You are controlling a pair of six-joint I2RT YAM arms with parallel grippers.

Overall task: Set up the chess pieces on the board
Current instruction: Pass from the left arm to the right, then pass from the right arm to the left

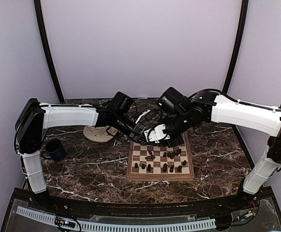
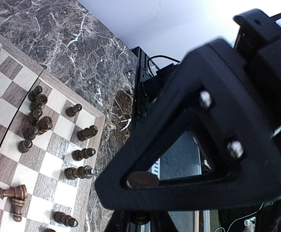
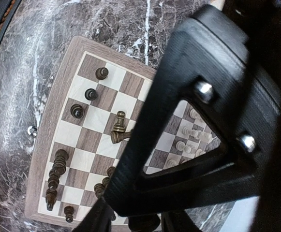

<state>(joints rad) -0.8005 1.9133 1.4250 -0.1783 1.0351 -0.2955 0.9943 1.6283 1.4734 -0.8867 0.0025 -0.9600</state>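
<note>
A: Two arms crowd one spot. The left tool [image 1: 141, 134] and the right tool [image 1: 155, 134] meet over the far edge of the board [image 1: 159, 177], very close to each other.

B: Pinching anything?

A: I cannot tell for either. Each wrist view shows only the tips of its own fingers, and from above the tips hide one another.

B: Where are the pieces?

A: The dark pieces [image 1: 171, 155] stand on the near half of the board, several packed tight in a row. Two fallen pieces lie on their sides mid-board. The pale pieces [image 3: 181, 145] cluster at the far side, where the tools hover.

B: So what's the risk?

A: First, I'd say, the arms clipping each other, being so close. Second, a finger sweeping the pale cluster below. They are small and slender, so one nudge probably topples several.

B: And the fallen ones?

A: Turned wood likely rolls. A bump to the board could send them into their neighbours, or off onto the desk [image 1: 92, 169].
</note>
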